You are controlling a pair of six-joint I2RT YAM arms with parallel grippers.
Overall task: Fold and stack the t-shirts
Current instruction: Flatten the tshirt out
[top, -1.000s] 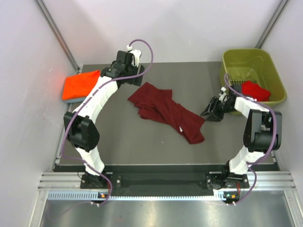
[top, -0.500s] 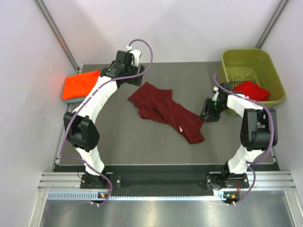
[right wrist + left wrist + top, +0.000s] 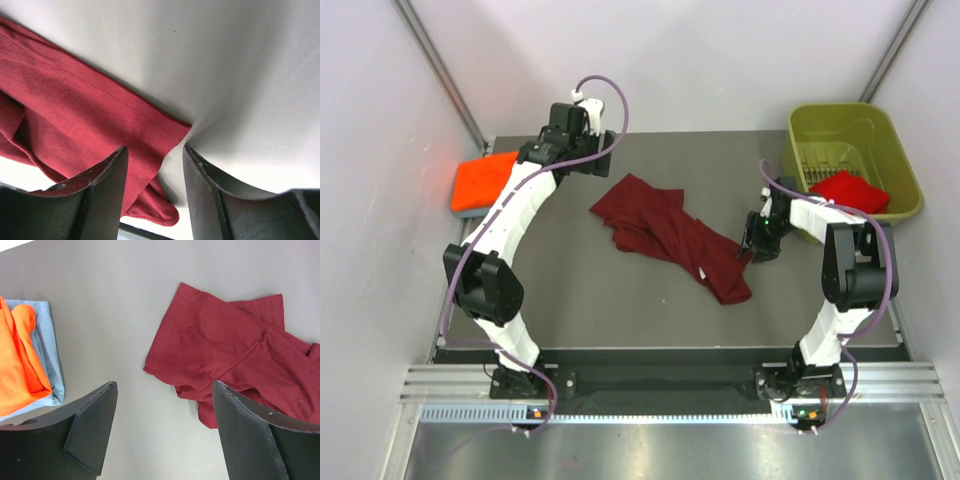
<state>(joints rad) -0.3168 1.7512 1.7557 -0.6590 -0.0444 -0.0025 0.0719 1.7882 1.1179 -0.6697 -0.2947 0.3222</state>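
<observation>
The dark maroon t-shirt (image 3: 670,236) lies crumpled in the middle of the table; it also shows in the left wrist view (image 3: 235,360) and the right wrist view (image 3: 75,110). The bright orange t-shirt (image 3: 484,179) lies folded on the grey-blue t-shirt (image 3: 47,350) at the far left. The bright red t-shirt (image 3: 850,189) lies in the olive-green bin (image 3: 840,125). My left gripper (image 3: 582,165) is open and empty, above the table left of the maroon shirt's far end. My right gripper (image 3: 752,244) is open, low at the maroon shirt's right edge, jaws astride its hem (image 3: 170,131).
The olive-green bin stands at the back right corner. White walls close in the table on the left, back and right. The orange and grey-blue stack sits at the table's left edge.
My right gripper has come down a little at the maroon shirt's right edge. My left gripper has shifted a little to the left.
</observation>
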